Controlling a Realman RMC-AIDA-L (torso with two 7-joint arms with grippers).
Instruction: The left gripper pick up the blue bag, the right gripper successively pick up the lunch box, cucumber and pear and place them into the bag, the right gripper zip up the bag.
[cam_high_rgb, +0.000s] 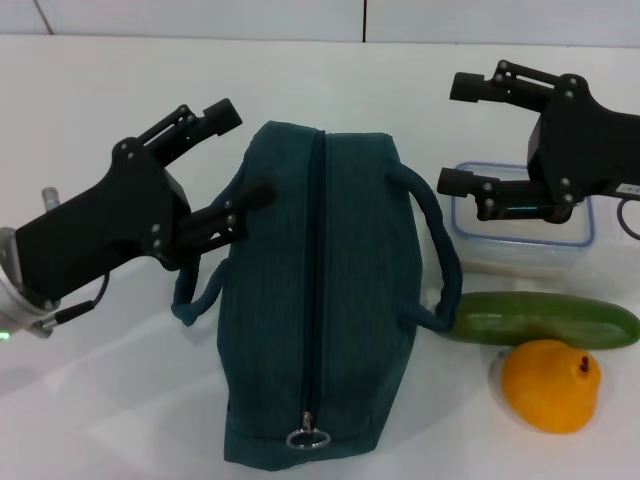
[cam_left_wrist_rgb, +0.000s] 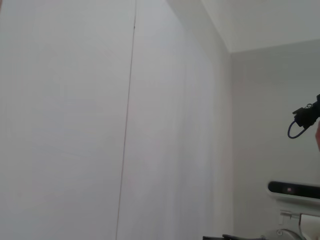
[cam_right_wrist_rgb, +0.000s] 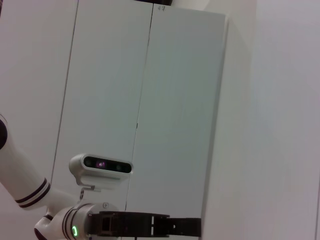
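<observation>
From the head camera I see the blue bag (cam_high_rgb: 320, 300) lying mid-bench, zipper shut, ring pull at the near end. My left hand (cam_high_rgb: 240, 160) hovers at the bag's far left side, fingers spread wide, holding nothing. My right hand (cam_high_rgb: 462, 135) hangs wide open over the lunch box (cam_high_rgb: 520, 235), far right. The cucumber (cam_high_rgb: 545, 320) lies just nearer, touching the bag's right handle, with the pear (cam_high_rgb: 552, 385) nearest, against it.

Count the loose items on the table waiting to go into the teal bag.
3, all on the robot's right of the dark teal-blue fabric bag: clear blue-rimmed lunch box farthest back, long dark green cucumber in front of it, orange-yellow pear nearest.
</observation>
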